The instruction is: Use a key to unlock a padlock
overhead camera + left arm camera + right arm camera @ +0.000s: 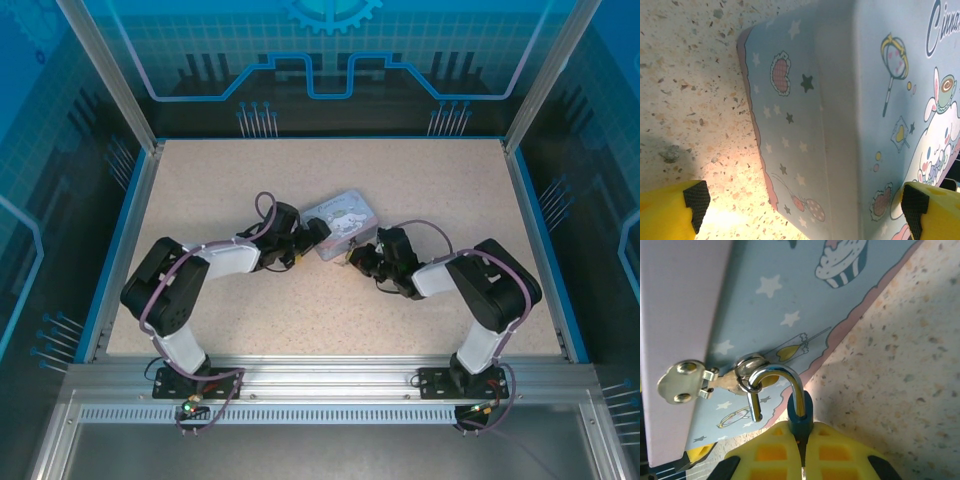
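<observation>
Yellow right fingers (795, 442) are clenched on the bluish body of the padlock (800, 414). They pinch it just beside the front wall of the tin (790, 295), likely so the lock cannot swing while it is worked. From the body the shackle (786, 372) arcs up through the ring of the tin's hasp (746, 366). Its shorter leg ends in open air, clear of the body, so I judge the lock already sprung, with unhooking the step left. Whether a key sits in it I cannot tell, since the keyway is buried between the fingers. Beyond, at the tin's opposite end, the left fingers (312, 238) stand spread wide astride its corner. One pad (695, 199) hangs off the tin's side over the worktop (905, 365), seemingly placed to check the tin against a tug.
</observation>
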`<control>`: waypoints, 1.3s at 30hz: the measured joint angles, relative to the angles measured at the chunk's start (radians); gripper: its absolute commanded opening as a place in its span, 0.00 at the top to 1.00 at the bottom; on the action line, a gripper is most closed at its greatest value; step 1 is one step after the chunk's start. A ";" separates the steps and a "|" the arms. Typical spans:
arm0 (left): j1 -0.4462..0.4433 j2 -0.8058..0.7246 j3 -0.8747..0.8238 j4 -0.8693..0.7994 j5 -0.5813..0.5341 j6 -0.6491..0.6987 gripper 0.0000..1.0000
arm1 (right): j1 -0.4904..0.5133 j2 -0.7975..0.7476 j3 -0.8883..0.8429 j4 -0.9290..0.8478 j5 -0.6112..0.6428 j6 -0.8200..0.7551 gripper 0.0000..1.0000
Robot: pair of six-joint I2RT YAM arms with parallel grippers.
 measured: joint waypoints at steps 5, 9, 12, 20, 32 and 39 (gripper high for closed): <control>0.000 0.011 -0.003 0.028 0.008 -0.009 0.02 | -0.010 0.000 0.000 0.008 0.003 0.024 1.00; 0.000 0.019 -0.006 0.050 0.017 -0.021 0.02 | -0.016 0.005 0.000 0.023 0.003 0.047 1.00; 0.000 0.023 -0.009 0.062 0.018 -0.024 0.02 | -0.023 0.014 0.000 0.045 0.003 0.067 1.00; 0.000 0.038 -0.012 0.098 0.027 -0.026 0.03 | -0.056 0.036 0.002 0.110 -0.003 0.124 1.00; 0.000 0.055 -0.012 0.129 0.045 -0.029 0.04 | -0.119 0.053 0.019 0.126 -0.040 0.147 1.00; 0.000 0.055 -0.012 0.130 0.046 -0.034 0.04 | -0.180 0.053 0.065 0.030 -0.065 0.099 1.00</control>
